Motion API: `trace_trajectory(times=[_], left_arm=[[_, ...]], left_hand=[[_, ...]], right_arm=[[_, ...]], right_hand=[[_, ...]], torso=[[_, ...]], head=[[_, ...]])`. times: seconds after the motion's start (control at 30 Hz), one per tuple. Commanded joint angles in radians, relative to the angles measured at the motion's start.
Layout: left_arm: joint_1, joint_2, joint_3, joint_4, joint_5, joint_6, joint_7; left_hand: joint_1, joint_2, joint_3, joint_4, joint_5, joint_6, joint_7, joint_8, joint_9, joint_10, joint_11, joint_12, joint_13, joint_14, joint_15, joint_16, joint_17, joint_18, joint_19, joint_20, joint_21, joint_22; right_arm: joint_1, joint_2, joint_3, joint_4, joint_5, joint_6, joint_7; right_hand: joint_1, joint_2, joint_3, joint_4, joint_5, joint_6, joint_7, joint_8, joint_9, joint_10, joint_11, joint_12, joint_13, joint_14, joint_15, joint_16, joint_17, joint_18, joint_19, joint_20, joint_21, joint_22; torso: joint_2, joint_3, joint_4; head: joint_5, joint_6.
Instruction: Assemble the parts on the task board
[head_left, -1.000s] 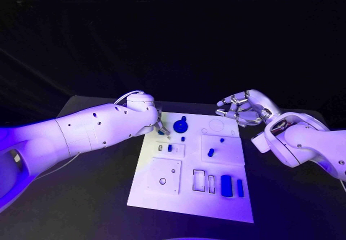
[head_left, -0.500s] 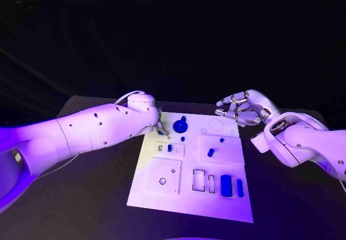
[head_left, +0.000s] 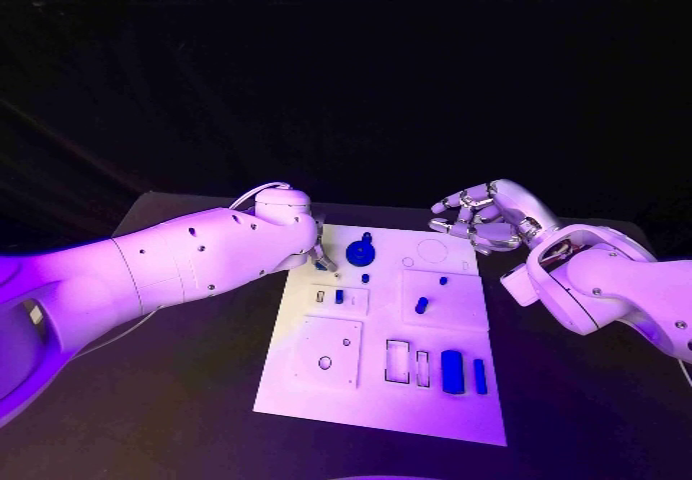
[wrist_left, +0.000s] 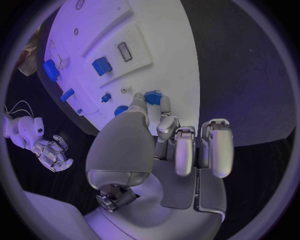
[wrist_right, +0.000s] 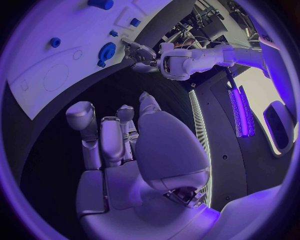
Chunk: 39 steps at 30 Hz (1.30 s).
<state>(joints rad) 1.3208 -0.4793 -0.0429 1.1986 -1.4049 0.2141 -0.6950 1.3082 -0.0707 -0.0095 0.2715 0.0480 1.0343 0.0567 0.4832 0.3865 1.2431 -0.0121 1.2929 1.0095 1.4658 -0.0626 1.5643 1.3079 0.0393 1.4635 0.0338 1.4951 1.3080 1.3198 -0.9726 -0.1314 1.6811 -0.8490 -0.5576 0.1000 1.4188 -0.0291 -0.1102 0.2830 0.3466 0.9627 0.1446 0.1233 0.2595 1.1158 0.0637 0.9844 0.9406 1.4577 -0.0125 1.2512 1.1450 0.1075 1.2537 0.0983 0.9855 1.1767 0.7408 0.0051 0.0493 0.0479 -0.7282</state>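
The white task board (head_left: 378, 400) lies in the middle of the black table. My left hand (head_left: 319, 256) hovers at its far left corner and pinches a small blue part (wrist_left: 153, 96) between thumb and finger, low over the board (wrist_left: 164, 45). A blue gear-like part (head_left: 361, 246) stands just beside that hand. My right hand (head_left: 485, 220) hangs over the table by the far right corner with its fingers curled in and nothing in them. Several more blue parts sit on the board, among them a wide bar (head_left: 453, 370) and a narrow bar (head_left: 480, 375).
Raised white square plates with slots and holes (head_left: 330, 352) cover the board's near half. Bare black table (head_left: 173, 400) runs along both sides of the board. From the right wrist, the gear (wrist_right: 106, 51) and my left hand (wrist_right: 140, 54) are seen across the board.
My right hand has not moved. The left hand stays at the far left corner with the small blue part in its pinch.
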Motion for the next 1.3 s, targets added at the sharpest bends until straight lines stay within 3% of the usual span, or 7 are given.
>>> trace_trajectory(times=[0.03,0.33,0.97,1.3], left_arm=[[-0.01,-0.004,-0.006,0.001,0.03,0.016,-0.046],[-0.01,-0.024,-0.003,0.017,0.093,-0.005,-0.035],[-0.01,-0.062,0.001,0.051,0.134,-0.006,-0.023],[-0.01,-0.068,0.001,0.056,0.147,0.009,-0.016]], left_hand=[[0.025,0.017,0.012,-0.002,0.001,-0.011,-0.001,0.004,0.003,-0.003,-0.001,-0.005,-0.01,0.105,-0.008,0.007,0.263,-0.01,0.042,-0.007,0.002,0.152],[0.075,0.055,0.04,-0.013,0.001,-0.043,0.006,-0.003,0.002,-0.057,0.005,-0.056,-0.081,0.105,-0.004,0.007,0.263,-0.005,0.031,-0.004,-0.011,0.134],[0.104,0.072,0.06,-0.013,0.001,-0.062,0.014,-0.011,-0.004,-0.081,0.012,-0.08,-0.109,0.105,0.002,0.007,0.263,-0.002,0.023,0.001,-0.019,0.124],[0.148,0.105,0.107,-0.017,0.002,-0.084,0.021,-0.03,-0.018,-0.103,0.017,-0.098,-0.127,0.105,0.008,0.007,0.263,0.0,0.018,0.006,-0.025,0.117]], right_arm=[[-0.001,0.0,0.0,0.001,-0.01,0.014,0.002],[-0.001,0.0,0.0,-0.001,-0.01,0.014,0.003],[-0.001,-0.001,0.0,-0.005,-0.01,0.013,0.005],[-0.001,-0.001,0.0,-0.006,-0.009,0.013,0.006]], right_hand=[[0.001,0.009,-0.003,-0.001,0.005,-0.006,-0.001,0.005,0.001,-0.002,-0.003,0.004,0.001,0.001,-0.001,-0.001,0.001,0.018,0.006,-0.002,-0.004,0.001],[0.001,0.009,-0.003,-0.001,0.005,-0.006,-0.001,0.005,0.001,-0.002,-0.003,0.004,0.001,0.001,-0.001,-0.001,0.001,0.018,0.006,-0.002,-0.004,0.001],[0.001,0.011,-0.004,-0.001,0.006,-0.006,-0.001,0.005,0.001,-0.002,-0.004,0.004,0.0,0.001,-0.001,-0.002,0.0,0.019,0.006,-0.002,-0.007,-0.001],[0.001,0.011,-0.004,-0.001,0.006,-0.006,-0.001,0.005,0.001,-0.002,-0.004,0.004,0.0,0.001,-0.001,-0.002,0.0,0.019,0.006,-0.002,-0.007,-0.001]], torso=[[0.0,-0.0003,0.0],[0.0,-0.0001,0.0011],[0.0,0.0003,0.0002],[0.0,0.0,0.0009]], head=[[0.001,0.001],[0.003,0.007],[0.007,0.01],[0.008,0.013]])
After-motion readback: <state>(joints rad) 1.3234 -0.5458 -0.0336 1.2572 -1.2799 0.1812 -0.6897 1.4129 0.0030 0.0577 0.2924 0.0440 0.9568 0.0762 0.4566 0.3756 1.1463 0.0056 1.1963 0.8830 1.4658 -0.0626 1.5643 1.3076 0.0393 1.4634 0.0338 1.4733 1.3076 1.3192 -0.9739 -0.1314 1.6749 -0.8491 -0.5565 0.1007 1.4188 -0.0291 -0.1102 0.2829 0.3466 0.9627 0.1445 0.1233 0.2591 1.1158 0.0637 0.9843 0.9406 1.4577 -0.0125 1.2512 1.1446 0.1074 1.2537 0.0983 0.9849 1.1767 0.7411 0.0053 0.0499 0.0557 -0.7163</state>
